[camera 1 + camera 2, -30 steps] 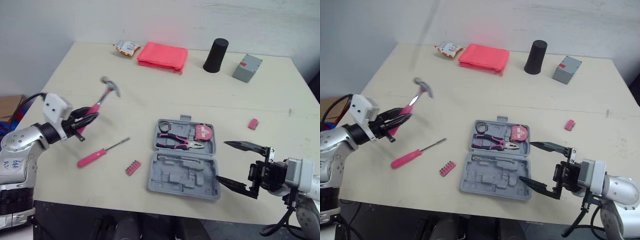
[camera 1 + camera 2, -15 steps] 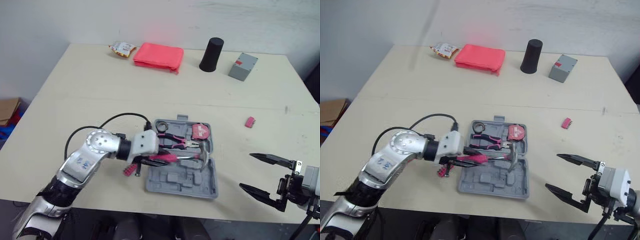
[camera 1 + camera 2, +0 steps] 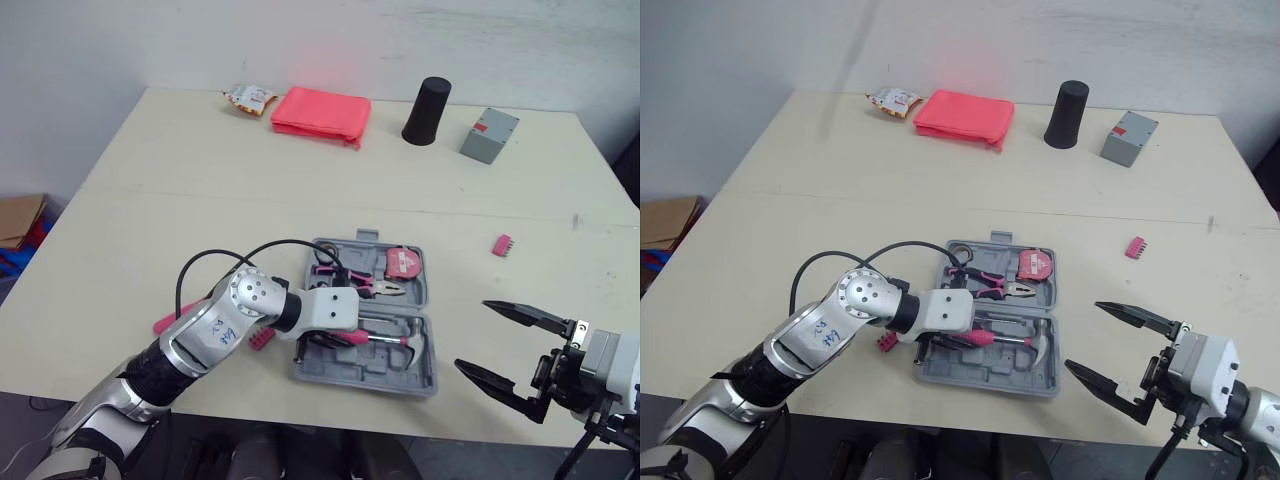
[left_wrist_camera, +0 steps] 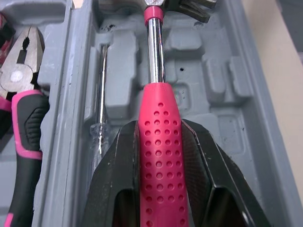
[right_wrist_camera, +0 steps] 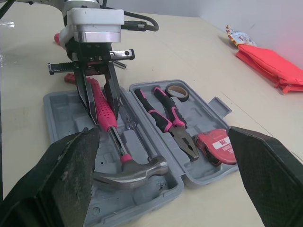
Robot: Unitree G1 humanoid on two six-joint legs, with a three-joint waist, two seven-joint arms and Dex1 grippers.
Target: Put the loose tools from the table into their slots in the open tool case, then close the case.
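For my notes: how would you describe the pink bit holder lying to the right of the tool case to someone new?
Find the open grey tool case near the front edge of the table. On the bare top to its right, level with the case's upper half, lies a small pink bit holder. A second bit holder sits close by the case's left side; this one lies alone.

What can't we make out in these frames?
Most of the screwdriver: head views, the left arm covers all but a pink handle end.
Part of the bit holder: head views, same arm.
Whether the hammer sits in its slot: left wrist view, handle and left gripper jaws cover it.
The tape measure label: right wrist view, too small.
The tool case near corner: right wrist view, right gripper jaws blur over it.
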